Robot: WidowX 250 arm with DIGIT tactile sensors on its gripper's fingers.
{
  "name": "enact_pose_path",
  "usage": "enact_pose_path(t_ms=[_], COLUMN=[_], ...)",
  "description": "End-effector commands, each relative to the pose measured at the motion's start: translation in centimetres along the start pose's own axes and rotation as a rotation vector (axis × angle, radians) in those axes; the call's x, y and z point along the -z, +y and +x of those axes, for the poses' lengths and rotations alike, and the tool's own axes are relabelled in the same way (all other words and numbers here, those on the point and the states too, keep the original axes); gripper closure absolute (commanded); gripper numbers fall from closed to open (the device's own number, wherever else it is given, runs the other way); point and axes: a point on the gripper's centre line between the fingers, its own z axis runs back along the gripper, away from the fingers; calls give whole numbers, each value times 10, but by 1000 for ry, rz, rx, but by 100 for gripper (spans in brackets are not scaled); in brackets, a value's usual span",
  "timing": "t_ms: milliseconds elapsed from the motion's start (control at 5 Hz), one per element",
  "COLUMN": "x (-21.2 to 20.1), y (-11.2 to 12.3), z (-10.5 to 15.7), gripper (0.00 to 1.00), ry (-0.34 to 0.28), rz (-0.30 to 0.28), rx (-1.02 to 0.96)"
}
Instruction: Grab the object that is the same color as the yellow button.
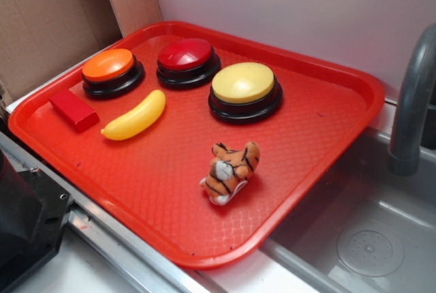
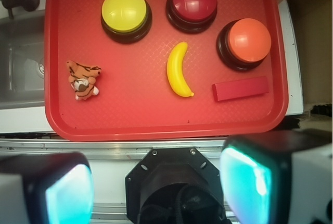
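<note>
A small glossy yellow toy banana [image 1: 135, 118] [image 2: 178, 70] lies on the red tray [image 1: 340, 112] [image 2: 156, 122], between the plush tiger and the red block. The yellow button [image 1: 244, 87] [image 2: 125, 11], pale domed top on a black base, stands at the tray's back. In the wrist view my gripper [image 2: 156, 185] hangs high above the robot's base, outside the tray's near edge, open with nothing between its teal pads [image 2: 244, 182]. The gripper does not show in the exterior view.
An orange button [image 1: 112, 70] [image 2: 247, 41] and a red button [image 1: 187, 59] [image 2: 192, 2] stand beside the yellow one. A red block [image 1: 73, 109] [image 2: 240, 88] and a plush tiger [image 1: 229, 171] [image 2: 82, 78] lie on the tray. A sink [image 1: 368, 238] with a grey faucet [image 1: 412, 95] adjoins.
</note>
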Motion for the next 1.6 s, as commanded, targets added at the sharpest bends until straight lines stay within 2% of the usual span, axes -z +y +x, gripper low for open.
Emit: enact_pose_path(t_ms=[0, 200, 400, 600, 800, 1000, 1200, 1400], x=[0, 18, 50, 95, 146, 178, 216, 229], y=[0, 10, 23, 26, 27, 31, 39, 44], z=[0, 9, 25, 41, 53, 64, 78, 81], gripper=[0, 0, 0, 0, 0, 0, 0, 0], ry=[0, -21, -57, -76, -50, -52, -17, -12], rz=[0, -28, -17, 49, 131, 153, 159, 172], rx=[0, 44, 44, 21, -2, -47, -81, -104])
